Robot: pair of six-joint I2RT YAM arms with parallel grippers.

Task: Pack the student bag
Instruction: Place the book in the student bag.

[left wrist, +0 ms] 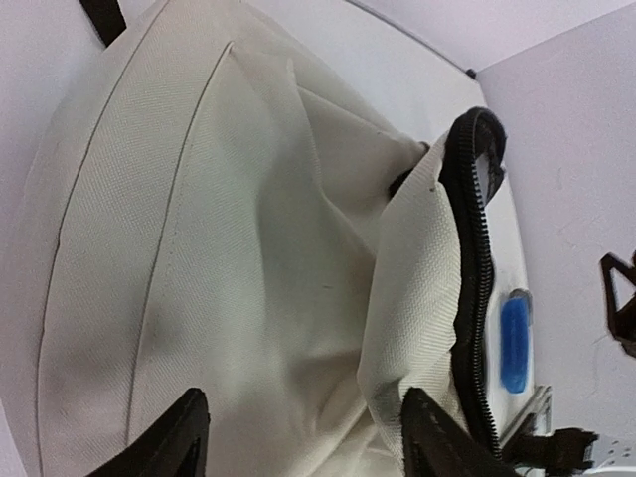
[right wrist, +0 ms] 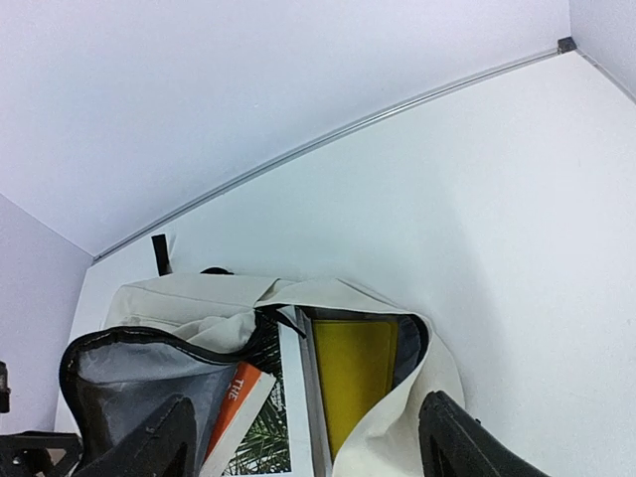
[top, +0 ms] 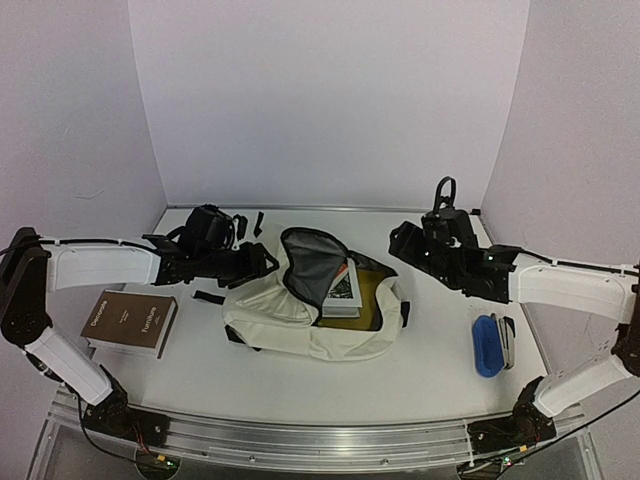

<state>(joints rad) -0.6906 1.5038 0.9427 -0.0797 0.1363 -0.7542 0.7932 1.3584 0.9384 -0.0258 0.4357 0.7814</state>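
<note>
The student bag [right wrist: 199, 308], cream with black zipper trim, lies open on a white bench [right wrist: 477, 199]. Inside its mouth a flat yellow item [right wrist: 353, 383] sits just beside a book [right wrist: 263, 437] showing an orange strip and palm leaves. Grey lining [right wrist: 139, 383] shows on the book's other side. Two dark fingers [right wrist: 149, 442] stand spread wide, one either side of the bag's mouth. Beyond the bag, a metal strip [right wrist: 328, 139] edges the bench.

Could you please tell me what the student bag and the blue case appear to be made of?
The student bag: likely matte cream canvas; fine weave, stitched seams and soft folds show. The blue case: perhaps smooth plastic, given its even sheen, though too small to be sure.
</note>
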